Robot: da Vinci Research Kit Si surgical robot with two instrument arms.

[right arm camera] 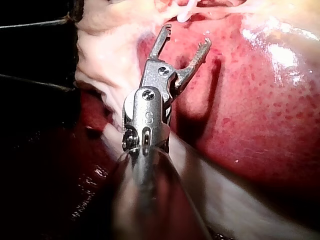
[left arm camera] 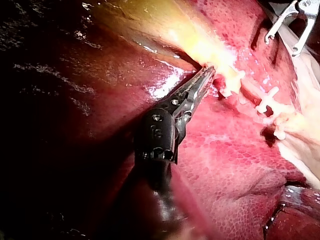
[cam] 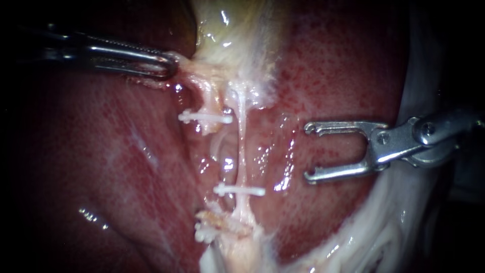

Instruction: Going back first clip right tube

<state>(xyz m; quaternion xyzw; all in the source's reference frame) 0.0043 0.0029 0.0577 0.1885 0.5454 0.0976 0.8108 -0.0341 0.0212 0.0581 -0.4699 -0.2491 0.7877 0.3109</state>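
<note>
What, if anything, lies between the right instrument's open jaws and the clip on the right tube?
Nothing visible. Only bare liver lies between the right instrument and the clip on the right tube; the left instrument grips tissue well away.

My left tool (cam: 169, 64) sits far left, against the gallbladder (cam: 227, 30). My right tool (cam: 307, 152) lies over the liver (cam: 126, 167), right of the right tube (cam: 241, 151) and its clip (cam: 240, 190).
</note>
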